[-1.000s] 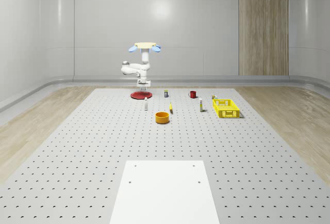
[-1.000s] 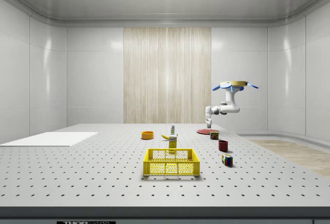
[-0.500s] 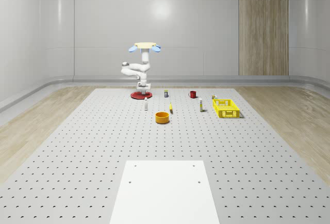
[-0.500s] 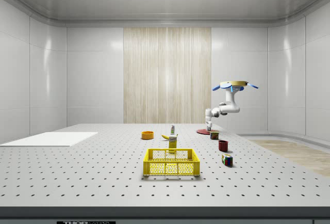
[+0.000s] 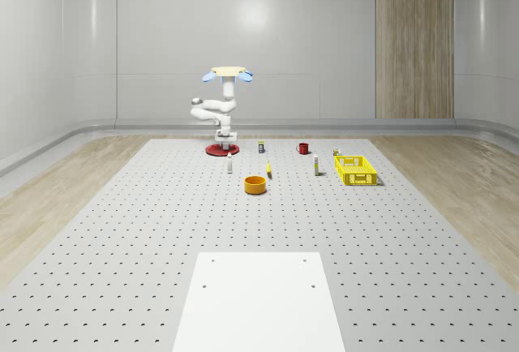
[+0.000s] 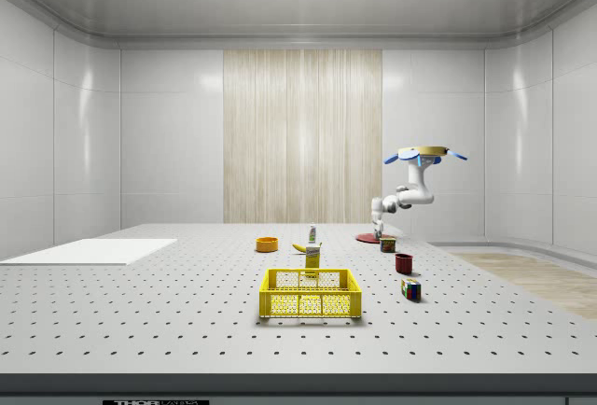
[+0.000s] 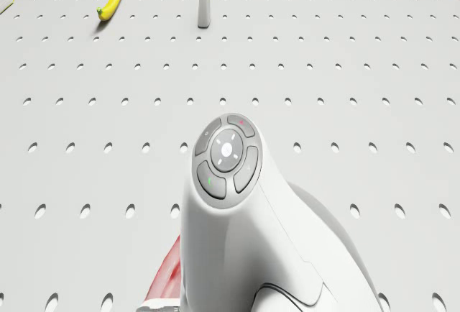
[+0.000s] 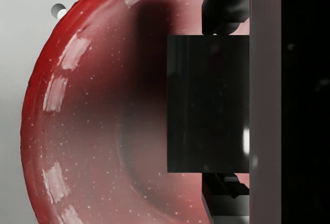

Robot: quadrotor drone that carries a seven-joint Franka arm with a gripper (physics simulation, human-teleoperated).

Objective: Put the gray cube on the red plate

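Drone (image 5: 229,73) hovers over the bench's far edge, arm folded down, jaws clenched on the gray cube (image 8: 208,102), which hangs low over the red plate (image 8: 82,131). Best move, I'd say: settle it flat near the plate's middle, then release. Yellow basket (image 5: 355,169) and orange bowl (image 5: 255,184): contents can't be made out.

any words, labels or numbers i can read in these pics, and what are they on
None can be read.
Strip along the table edge in the side view: white characters, cut off and too small to read.
Carton behind the yellow crate: print too small to read.
Arm's button pad: small marks, no letters.
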